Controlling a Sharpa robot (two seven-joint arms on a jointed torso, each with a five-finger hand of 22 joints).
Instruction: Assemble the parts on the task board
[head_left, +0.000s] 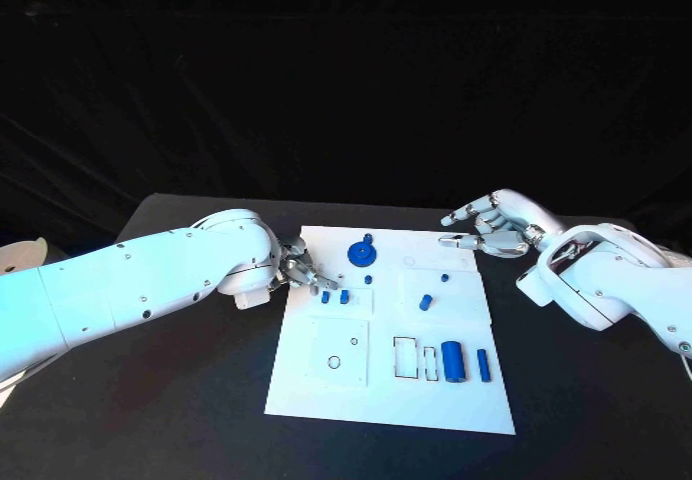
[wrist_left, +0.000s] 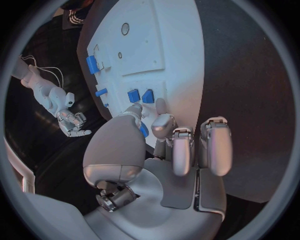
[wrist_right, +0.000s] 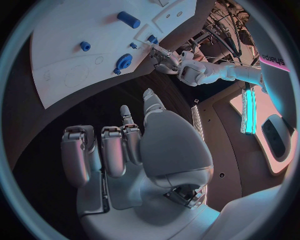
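Now, the left hand (head_left: 296, 268) is sitting left of centre in the head view, at the left edge of the task board (head_left: 433, 405); its fingers (wrist_left: 182, 150) are curling inward over the board's rim, and whether they are pinching a part I cannot tell; two small blue parts (head_left: 336, 296) are lying just beside the fingertips, on the board. Meanwhile the right hand (head_left: 490, 226) is hovering in the upper right of the frame, off the board's top right corner, over the black table (head_left: 173, 420); it is holding nothing, with one finger pointing forward and the others curling in towards the palm, as the right wrist view is showing (wrist_right: 134, 150). Outward from the hands, a blue round gear (head_left: 364, 252) is resting near the board's top edge; a short blue peg (head_left: 426, 300) is lying near the middle; a thick blue cylinder (head_left: 453, 361) and a thinner blue rod (head_left: 483, 364) are lying side by side towards the lower right edge; the board's lower strip is lying bare, and open black tabletop is running round the board on both sides and below.
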